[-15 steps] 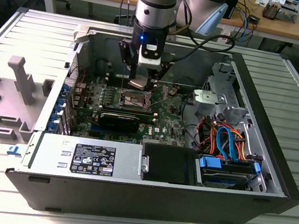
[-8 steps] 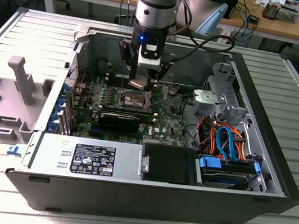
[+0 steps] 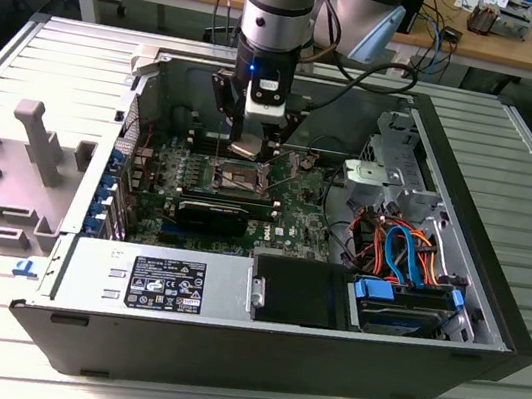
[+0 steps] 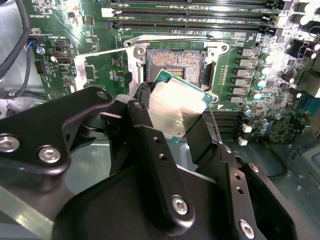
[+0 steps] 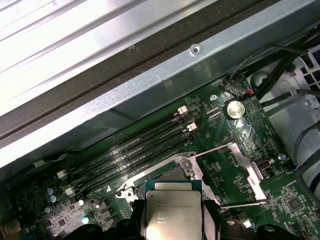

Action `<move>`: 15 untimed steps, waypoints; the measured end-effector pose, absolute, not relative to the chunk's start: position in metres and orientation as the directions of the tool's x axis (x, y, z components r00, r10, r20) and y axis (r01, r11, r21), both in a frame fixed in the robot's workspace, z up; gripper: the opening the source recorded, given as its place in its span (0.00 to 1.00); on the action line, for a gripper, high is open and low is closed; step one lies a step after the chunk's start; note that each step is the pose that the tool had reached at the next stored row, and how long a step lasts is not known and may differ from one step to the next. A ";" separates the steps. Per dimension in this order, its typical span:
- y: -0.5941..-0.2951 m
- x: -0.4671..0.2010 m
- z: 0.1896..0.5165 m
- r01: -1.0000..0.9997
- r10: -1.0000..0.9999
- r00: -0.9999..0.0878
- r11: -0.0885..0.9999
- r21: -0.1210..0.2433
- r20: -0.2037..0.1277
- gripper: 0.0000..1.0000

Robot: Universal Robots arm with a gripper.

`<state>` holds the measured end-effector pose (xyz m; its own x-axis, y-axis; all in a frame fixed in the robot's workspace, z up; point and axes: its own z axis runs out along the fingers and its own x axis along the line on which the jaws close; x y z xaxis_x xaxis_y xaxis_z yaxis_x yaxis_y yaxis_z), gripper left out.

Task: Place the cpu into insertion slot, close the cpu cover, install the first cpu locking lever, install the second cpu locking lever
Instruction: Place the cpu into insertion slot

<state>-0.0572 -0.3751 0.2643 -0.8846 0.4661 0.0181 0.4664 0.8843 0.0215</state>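
My gripper [image 3: 253, 150] is shut on the cpu [image 3: 246, 148], a small square chip with a dull silver top. In both wrist views the black fingers [image 4: 150, 145] clamp two opposite edges of the cpu [image 4: 176, 106] [image 5: 173, 212]. It hangs tilted, just above and to one side of the insertion slot [image 4: 175, 64] [image 5: 172, 175] on the green board. The slot's contact field lies bare and holds nothing. The cpu cover [image 5: 248, 167] [image 4: 81, 67] is swung open beside the slot, and a thin wire lever [image 4: 175, 38] is raised along the slot's edge.
Long black memory slots [image 5: 135, 145] [image 4: 195, 22] run beside the socket. The open case's metal wall [image 5: 150, 75] rises close behind them. A black graphics card [image 3: 213, 213], a power supply [image 3: 156, 283] and drive bay cables [image 3: 404, 252] lie in the case. A grey plastic part [image 3: 38, 138] rests outside.
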 end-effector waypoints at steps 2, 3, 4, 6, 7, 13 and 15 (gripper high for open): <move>-0.375 -0.057 0.264 0.467 0.467 -0.884 0.884 0.021 0.018 0.54; -0.375 -0.057 0.264 0.469 0.468 -0.883 0.883 0.021 0.018 0.54; -0.375 -0.057 0.264 0.469 0.469 -0.883 0.883 0.022 0.018 0.54; -0.375 -0.057 0.264 0.471 0.470 -0.882 0.882 0.021 0.018 0.54; -0.375 -0.057 0.264 0.471 0.471 -0.882 0.882 0.021 0.018 0.54; -0.375 -0.057 0.264 0.475 0.475 -0.880 0.880 0.021 0.018 0.54; -0.375 -0.057 0.264 0.477 0.476 -0.879 0.879 0.022 0.018 0.54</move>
